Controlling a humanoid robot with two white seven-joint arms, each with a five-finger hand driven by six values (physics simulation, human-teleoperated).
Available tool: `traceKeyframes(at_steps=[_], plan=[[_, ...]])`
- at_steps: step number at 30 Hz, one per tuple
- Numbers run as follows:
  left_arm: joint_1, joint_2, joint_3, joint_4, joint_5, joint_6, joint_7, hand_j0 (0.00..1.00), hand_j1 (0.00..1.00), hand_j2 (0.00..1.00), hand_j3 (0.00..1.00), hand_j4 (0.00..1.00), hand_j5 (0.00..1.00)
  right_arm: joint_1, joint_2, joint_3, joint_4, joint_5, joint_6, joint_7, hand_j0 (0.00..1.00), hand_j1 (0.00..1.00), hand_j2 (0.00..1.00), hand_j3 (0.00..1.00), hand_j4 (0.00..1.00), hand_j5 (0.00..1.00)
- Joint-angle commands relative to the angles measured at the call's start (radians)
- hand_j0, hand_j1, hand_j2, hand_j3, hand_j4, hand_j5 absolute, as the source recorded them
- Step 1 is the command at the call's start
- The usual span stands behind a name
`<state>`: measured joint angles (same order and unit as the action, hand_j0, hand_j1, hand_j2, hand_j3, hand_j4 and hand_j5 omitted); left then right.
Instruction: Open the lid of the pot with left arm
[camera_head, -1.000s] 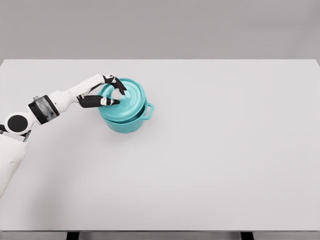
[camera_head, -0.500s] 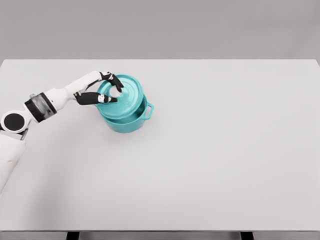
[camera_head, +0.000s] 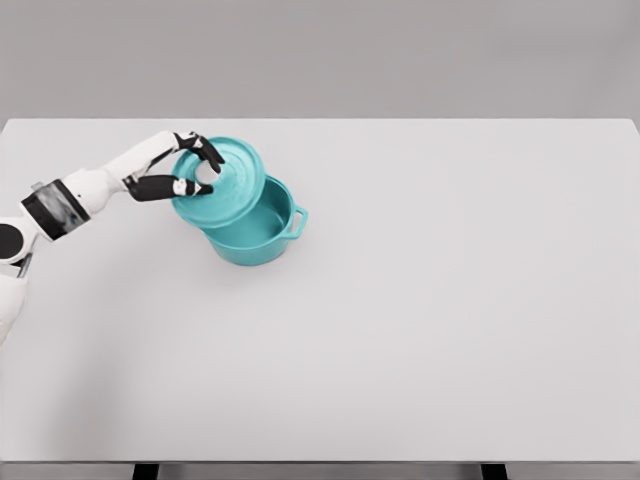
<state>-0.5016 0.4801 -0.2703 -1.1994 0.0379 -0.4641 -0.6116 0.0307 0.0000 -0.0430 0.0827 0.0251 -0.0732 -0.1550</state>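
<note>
A wide, pale grey table (camera_head: 420, 330) fills most of the head view, its far edge meeting a grey wall and its near edge showing dark legs beneath. One thing stands directly on it: a teal pot (camera_head: 255, 232), in the left half toward the far edge, with a loop handle on its right side.

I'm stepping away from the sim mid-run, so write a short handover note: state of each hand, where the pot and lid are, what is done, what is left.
Left hand: shut on the lid's knob.
Right hand: not in view.
Lid: lifted and tilted, held up and to the left of the pot, partly overlapping its rim.
Pot: upright on the table, interior partly exposed.
Done: lid is off its seat.
Left: probably carry the lid clear and set it down.
</note>
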Motion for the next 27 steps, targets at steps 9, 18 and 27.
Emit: traceKeyframes(at_steps=[9, 18, 27], plan=[[0.005, 0.040, 0.026, 0.006, 0.005, 0.002, 0.001, 0.40, 0.40, 0.40, 0.40, 0.40, 0.40, 0.000, 0.000, 0.000, 0.000, -0.001, 0.001, 0.000, 1.00, 1.00, 1.00, 1.00, 1.00, 1.00], [0.029, 0.080, 0.069, 0.012, 0.003, 0.002, 0.001, 0.40, 0.40, 0.40, 0.40, 0.40, 0.40, 0.000, 0.000, 0.000, 0.000, -0.001, 0.000, 0.000, 1.00, 1.00, 1.00, 1.00, 1.00, 1.00], [0.041, 0.117, 0.089, 0.057, 0.002, 0.002, 0.001, 0.40, 0.40, 0.40, 0.40, 0.40, 0.40, 0.000, 0.000, 0.000, 0.000, -0.001, 0.001, 0.000, 1.00, 1.00, 1.00, 1.00, 1.00, 1.00]])
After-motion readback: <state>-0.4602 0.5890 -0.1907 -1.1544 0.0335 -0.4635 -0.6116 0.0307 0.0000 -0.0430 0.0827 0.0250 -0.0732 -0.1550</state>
